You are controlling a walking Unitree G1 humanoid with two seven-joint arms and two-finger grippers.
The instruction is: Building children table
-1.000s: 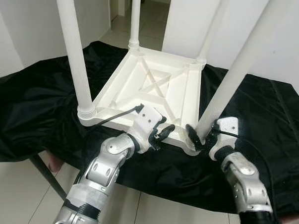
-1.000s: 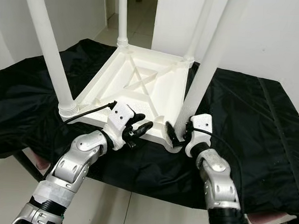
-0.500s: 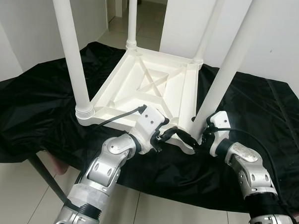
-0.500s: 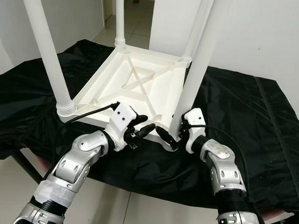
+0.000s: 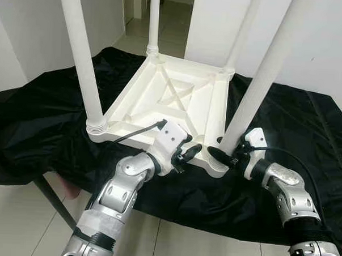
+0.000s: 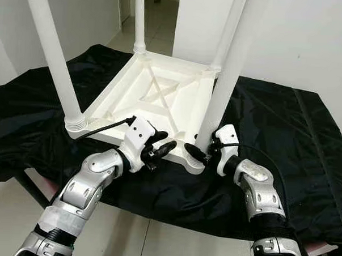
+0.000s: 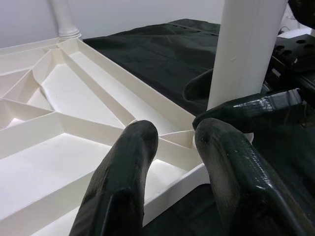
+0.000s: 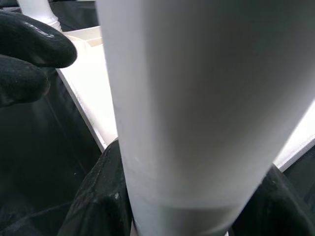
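The right tool (image 5: pixel 225 157) has its two black fingers closed around the base of the near right leg (image 5: pixel 255 89) of the white children's table (image 5: pixel 178 100) — one finger on each side, seen close in the right wrist view. The left tool (image 5: pixel 188 153) sits at the table's near rim with its two fingers a little apart, holding nothing. The table lies upside down on a black cloth (image 5: pixel 41 116) over the worktop, all four legs standing upward.
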